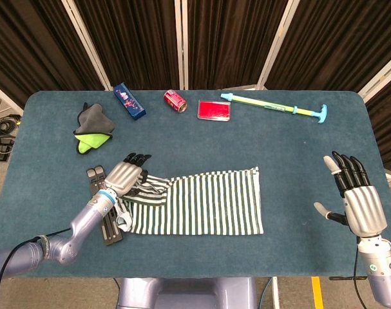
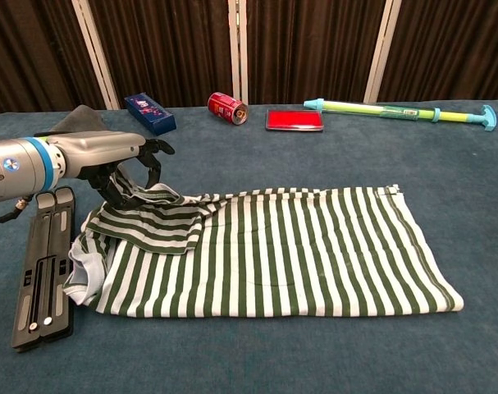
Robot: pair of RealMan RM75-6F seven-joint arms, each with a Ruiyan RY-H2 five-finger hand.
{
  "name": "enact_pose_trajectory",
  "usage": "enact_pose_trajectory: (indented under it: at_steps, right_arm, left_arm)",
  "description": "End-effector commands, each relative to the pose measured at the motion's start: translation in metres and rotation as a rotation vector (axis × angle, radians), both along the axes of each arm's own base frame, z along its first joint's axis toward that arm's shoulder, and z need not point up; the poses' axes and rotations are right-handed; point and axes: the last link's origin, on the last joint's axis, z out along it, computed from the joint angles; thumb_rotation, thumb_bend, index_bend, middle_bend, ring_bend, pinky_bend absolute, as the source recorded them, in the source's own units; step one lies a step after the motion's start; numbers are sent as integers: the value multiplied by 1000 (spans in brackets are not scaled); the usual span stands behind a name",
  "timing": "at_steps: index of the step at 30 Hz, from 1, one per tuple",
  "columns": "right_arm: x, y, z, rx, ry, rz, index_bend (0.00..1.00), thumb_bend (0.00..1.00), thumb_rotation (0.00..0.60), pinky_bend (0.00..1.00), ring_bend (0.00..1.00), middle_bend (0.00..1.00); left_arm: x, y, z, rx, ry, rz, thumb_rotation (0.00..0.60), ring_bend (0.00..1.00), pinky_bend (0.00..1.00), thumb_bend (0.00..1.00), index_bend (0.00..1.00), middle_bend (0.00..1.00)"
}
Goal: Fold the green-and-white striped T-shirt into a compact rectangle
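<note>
The green-and-white striped T-shirt point(image 1: 205, 203) point(image 2: 306, 246) lies flat across the middle of the table, its left sleeve folded over onto the body. My left hand point(image 1: 122, 176) point(image 2: 109, 161) hovers low over the shirt's left end. Its fingers curl down and pinch the folded sleeve point(image 2: 154, 215), whose cloth rises a little into them. My right hand point(image 1: 359, 199) hovers above the table near its right edge with its fingers spread and nothing in it. The chest view does not show it.
A black slatted board point(image 1: 105, 215) point(image 2: 42, 267) lies just left of the shirt, under my left forearm. Along the far edge lie a grey-green cloth point(image 1: 92, 129), a blue box point(image 2: 149, 112), a red can point(image 2: 226, 107), a red case point(image 2: 294, 120) and a long pump toy point(image 2: 396, 111).
</note>
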Motion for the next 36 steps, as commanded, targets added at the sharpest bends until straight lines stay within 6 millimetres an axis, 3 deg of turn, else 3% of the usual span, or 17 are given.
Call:
enact_pose_trajectory:
  at_steps: [1, 14, 17, 18, 21, 22, 27, 36]
  right_arm:
    - [0, 0, 0, 0, -1, 1, 78, 20, 600, 0, 0, 0]
    - [1, 1, 2, -2, -7, 7, 78, 20, 600, 0, 0, 0]
    - [1, 2, 2, -2, -7, 9, 78, 20, 600, 0, 0, 0]
    - [1, 2, 2, -3, -8, 10, 78, 20, 600, 0, 0, 0]
    - [1, 3, 3, -6, -10, 10, 78, 20, 600, 0, 0, 0]
    - [1, 3, 3, -6, -10, 11, 78, 20, 600, 0, 0, 0]
    - [2, 3, 3, -3, -9, 14, 78, 20, 600, 0, 0, 0]
    - [3, 5, 4, -7, -12, 18, 78, 20, 600, 0, 0, 0]
  left_arm:
    - [2, -5, -4, -10, 4, 2, 600, 0, 0, 542, 621, 0]
    - [14, -19, -18, -41, -22, 26, 600, 0, 0, 542, 615, 0]
    - [15, -22, -18, -51, -10, 18, 600, 0, 0, 535, 562, 0]
    - [15, -22, -19, -54, -6, 17, 600, 0, 0, 525, 475, 0]
    - [11, -25, -17, -86, 25, 24, 600, 0, 0, 448, 76, 0]
    - [11, -25, -16, -92, 25, 31, 600, 0, 0, 404, 8, 0]
    - [13, -24, -9, -68, -29, 42, 600, 0, 0, 276, 0, 0]
    - [14, -21, 27, -5, -152, 29, 600, 0, 0, 275, 0, 0]
